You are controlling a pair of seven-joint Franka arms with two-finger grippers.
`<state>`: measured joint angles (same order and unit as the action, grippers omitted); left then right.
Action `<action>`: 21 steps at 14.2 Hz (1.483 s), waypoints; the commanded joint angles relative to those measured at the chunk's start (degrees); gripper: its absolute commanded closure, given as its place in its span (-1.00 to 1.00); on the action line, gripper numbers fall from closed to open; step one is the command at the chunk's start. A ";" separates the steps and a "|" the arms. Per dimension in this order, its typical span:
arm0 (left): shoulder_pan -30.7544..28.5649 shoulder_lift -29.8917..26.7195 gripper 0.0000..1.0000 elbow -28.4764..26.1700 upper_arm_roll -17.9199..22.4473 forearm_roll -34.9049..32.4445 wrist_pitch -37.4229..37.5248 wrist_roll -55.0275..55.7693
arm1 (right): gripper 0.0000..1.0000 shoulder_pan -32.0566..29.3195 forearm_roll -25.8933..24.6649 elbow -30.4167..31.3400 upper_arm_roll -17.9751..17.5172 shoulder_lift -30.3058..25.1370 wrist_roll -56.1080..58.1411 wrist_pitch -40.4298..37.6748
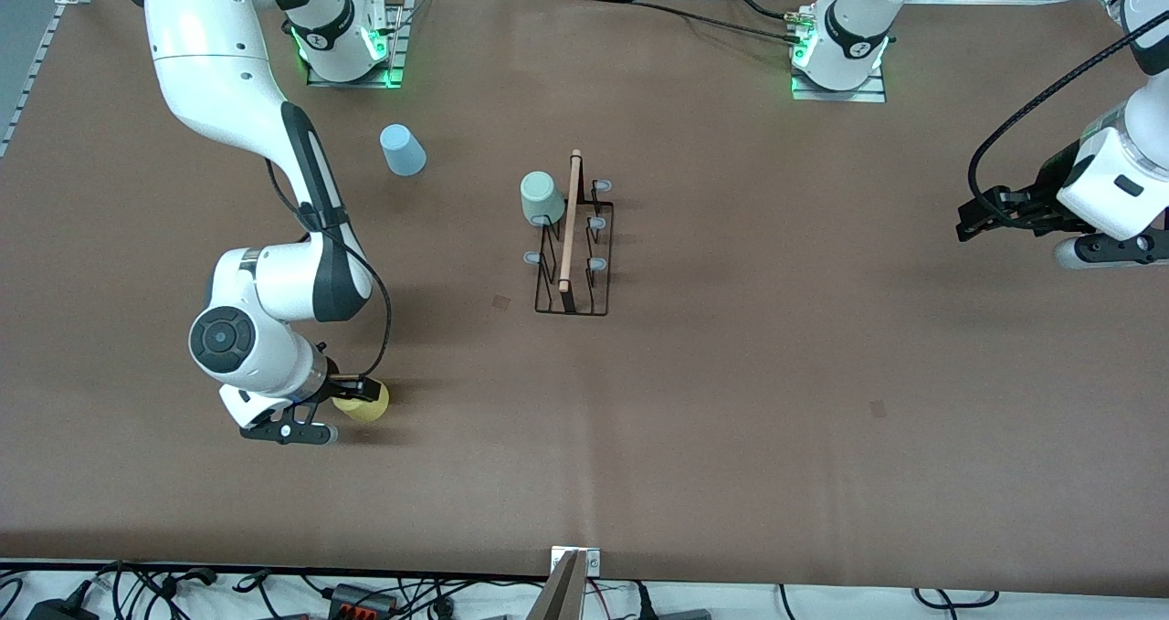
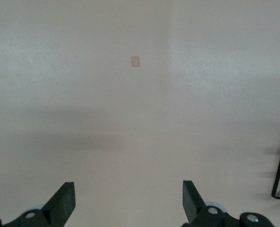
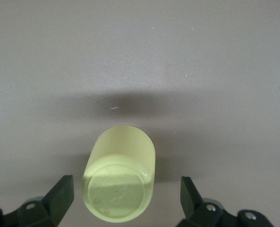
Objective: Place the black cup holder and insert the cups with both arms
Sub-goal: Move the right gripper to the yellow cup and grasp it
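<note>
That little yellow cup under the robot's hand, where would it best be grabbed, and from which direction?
The yellow cup stands upside down on the table, flat bottom up. Probably best to come straight down from above and pinch its round wall on two facing sides, about midway up. The right gripper already hangs over it, fingers open on either side and not touching. The left gripper waits, open, over bare table.

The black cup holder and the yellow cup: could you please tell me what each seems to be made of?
The black cup holder looks like thin metal wire with a dark coating, judging by its slim, rigid outline; its handle looks like pale unfinished wood. The yellow cup looks like matte, slightly translucent plastic, though the material is not certain.
</note>
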<state>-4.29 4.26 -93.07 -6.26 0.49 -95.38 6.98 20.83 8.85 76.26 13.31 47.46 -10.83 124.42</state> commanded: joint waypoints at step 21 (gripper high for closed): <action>-0.81 -0.92 -1.00 -0.36 -0.33 1.53 0.81 -1.27 | 0.65 2.44 2.66 -3.57 -1.97 -7.19 3.98 -15.68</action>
<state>-4.34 4.26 -93.07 -6.26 0.50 -95.26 6.98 20.91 10.81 72.70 11.66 45.39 -6.17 114.18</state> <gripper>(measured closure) 0.000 0.344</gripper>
